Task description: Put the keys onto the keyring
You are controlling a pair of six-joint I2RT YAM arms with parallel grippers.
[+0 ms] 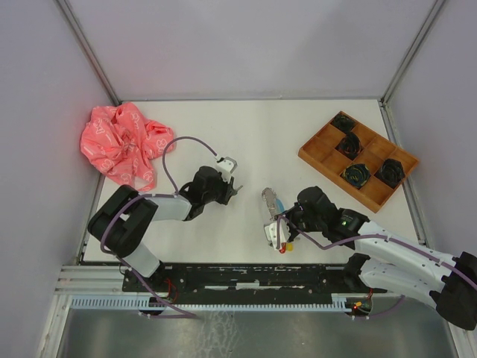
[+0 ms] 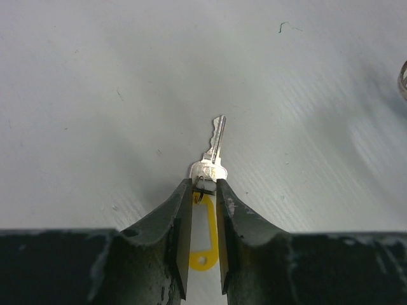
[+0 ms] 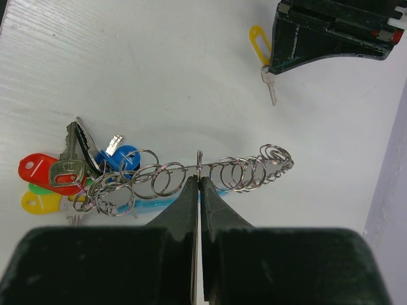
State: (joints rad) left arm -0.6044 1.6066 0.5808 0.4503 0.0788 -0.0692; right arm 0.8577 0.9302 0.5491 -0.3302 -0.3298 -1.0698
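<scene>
Left gripper: part open around the head of a silver flat key, not yet gripping it. The blade points away from the wrist, seen against the white table; contact cannot be told.
Yellow plastic tag: is attached to the key's small ring, tucked back between the fingers.
Reason for grip (judged): pinching the head will leave the blade free and keep the small ring at the fingertips, ready to thread.
Right gripper: clenched on the middle of a long silver wire keyring strung with many small split rings, holding it level.
Bunch of keys: carries red, yellow, green and blue tags. It sits at the keyring's far end from the left gripper and appears already on.
Free end: the coiled tip faces the left gripper, near it but apart.
Step (judged): grip the loose key and bring it to the free end.
Risk (judged): the thin wire may twist in the pinch.
Aside: a wooden compartment tray and a crumpled pink plastic bag lie well apart.
</scene>
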